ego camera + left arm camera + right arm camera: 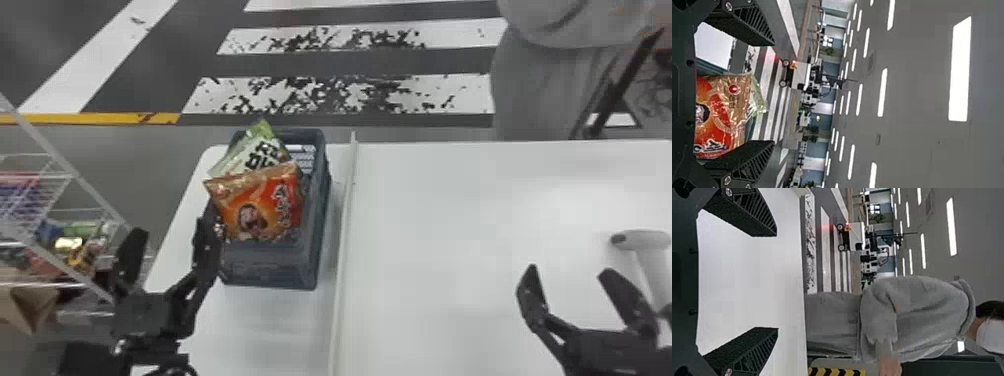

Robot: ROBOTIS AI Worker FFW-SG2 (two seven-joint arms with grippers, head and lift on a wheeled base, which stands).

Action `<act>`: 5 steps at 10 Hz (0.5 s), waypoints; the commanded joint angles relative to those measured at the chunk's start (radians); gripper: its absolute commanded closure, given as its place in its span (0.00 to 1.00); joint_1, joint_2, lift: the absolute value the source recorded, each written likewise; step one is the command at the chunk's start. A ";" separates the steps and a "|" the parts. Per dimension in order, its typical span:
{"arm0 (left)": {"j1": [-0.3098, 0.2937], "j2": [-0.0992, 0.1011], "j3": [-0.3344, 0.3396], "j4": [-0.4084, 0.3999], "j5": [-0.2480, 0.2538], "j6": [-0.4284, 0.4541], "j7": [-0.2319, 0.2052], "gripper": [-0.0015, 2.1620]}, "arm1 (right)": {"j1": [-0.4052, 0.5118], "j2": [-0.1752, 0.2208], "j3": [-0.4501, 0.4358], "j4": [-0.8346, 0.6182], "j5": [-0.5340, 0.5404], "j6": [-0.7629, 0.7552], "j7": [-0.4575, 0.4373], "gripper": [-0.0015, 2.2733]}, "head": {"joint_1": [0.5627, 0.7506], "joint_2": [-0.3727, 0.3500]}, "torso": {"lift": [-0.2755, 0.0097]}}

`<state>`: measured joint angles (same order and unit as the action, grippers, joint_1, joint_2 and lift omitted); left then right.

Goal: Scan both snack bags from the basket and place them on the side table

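The basket (270,265) holds the orange snack bag (267,205), tan end up, and, slanting behind it, the green snack bag (255,145). Left of the basket, the left gripper (174,224) gapes empty; well right, the right gripper (570,271) likewise.

A snack bag (267,200) rests before a second bag (252,156) in the basket (270,267), here on the left end of the counter (450,225). A divider (342,250) runs front to back just right of the basket; well apart, at far right, is a scanner (645,240). A wire rack (75,175) stands left of the counter, a crosswalk (460,92) behind it.
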<state>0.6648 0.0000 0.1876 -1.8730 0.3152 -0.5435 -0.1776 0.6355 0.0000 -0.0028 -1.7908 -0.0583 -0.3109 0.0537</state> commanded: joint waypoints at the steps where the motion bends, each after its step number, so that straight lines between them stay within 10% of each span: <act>1: 0.001 -0.003 -0.005 -0.006 -0.016 -0.028 0.000 0.05 | 0.004 0.001 0.003 -0.009 0.002 0.000 0.000 0.03 | 0.70 0.75 | 0.70; 5: -0.019 -0.003 0.018 -0.089 -0.071 0.058 -0.043 0.05 | 0.046 0.001 0.012 -0.059 0.000 -0.006 0.000 0.03 | 0.70 0.73 | 0.70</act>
<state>0.6545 0.0000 0.1968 -1.9447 0.2472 -0.5284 -0.2149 0.6694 0.0000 0.0077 -1.8366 -0.0583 -0.3153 0.0537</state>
